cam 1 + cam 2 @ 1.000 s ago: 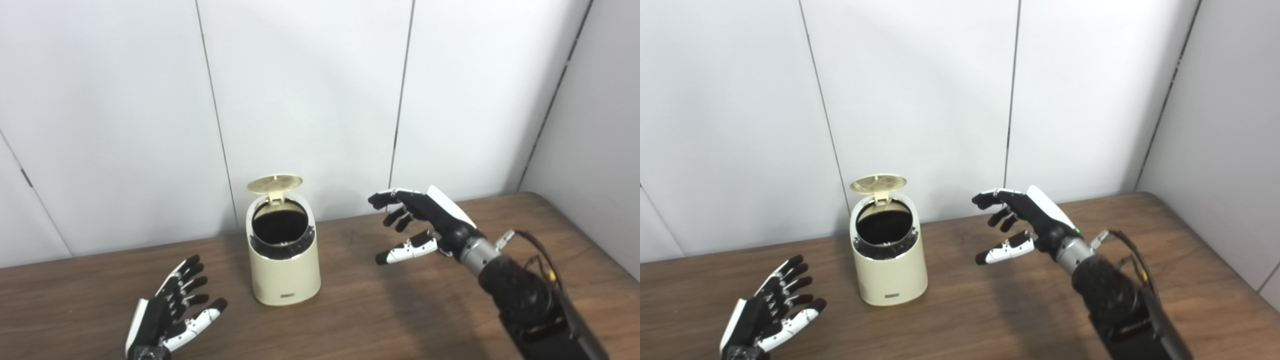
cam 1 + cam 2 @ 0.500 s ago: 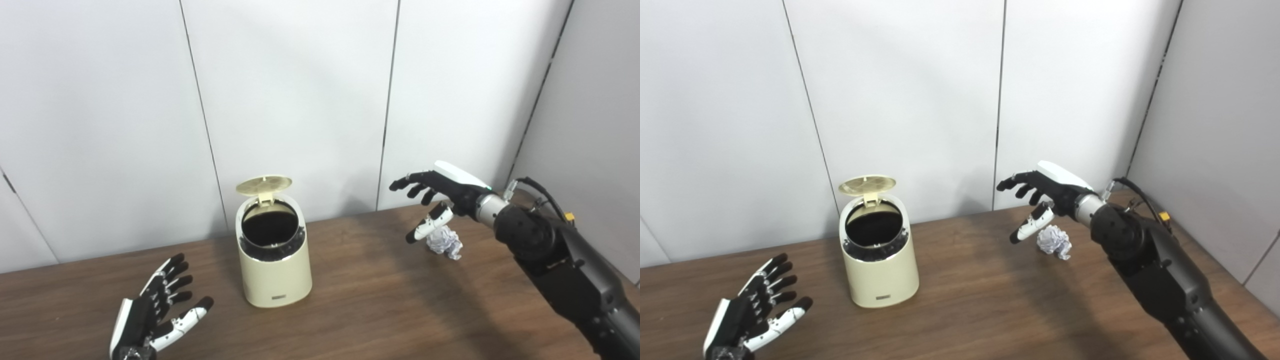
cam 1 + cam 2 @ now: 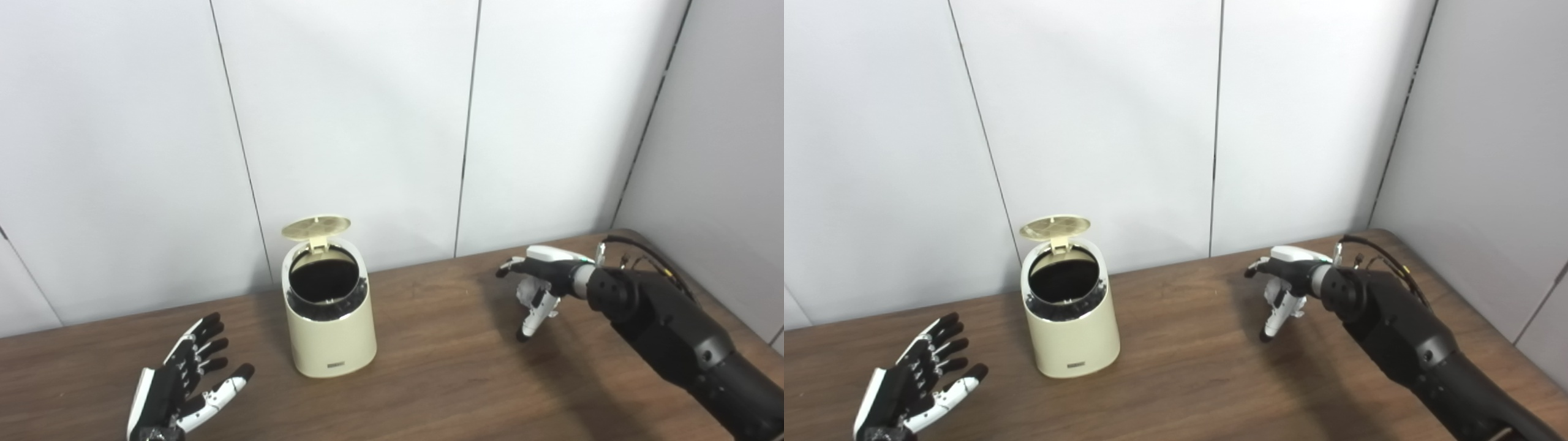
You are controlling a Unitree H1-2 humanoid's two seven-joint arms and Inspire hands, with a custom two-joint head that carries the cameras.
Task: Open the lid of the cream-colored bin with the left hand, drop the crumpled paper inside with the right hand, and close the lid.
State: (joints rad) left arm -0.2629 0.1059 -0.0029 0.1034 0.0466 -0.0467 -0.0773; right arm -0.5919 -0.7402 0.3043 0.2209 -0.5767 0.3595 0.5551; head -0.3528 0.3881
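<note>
right hand [image 3: 539, 285] at table's back right edge, fingers arched over crumpled paper [image 3: 525, 290], seemingly not yet clamped; left hand [image 3: 184, 386] splayed, empty; bin [image 3: 329, 318] lid up.

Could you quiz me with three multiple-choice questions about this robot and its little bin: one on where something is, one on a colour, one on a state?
1. Where is the right hand?
A. over the crumpled paper, right of the bin
B. inside the bin
C. on the lid

2. What colour is the bin?
A. red
B. cream
C. blue

3. How is the lid?
A. shut
B. lying on the table
C. raised open

Answers:
1. A: the hand is lowered around the white wad on the table, well right of the bin.
2. B: its body is pale cream.
3. C: the lid stands up behind the dark opening, while the left hand rests open near the bin.
</note>
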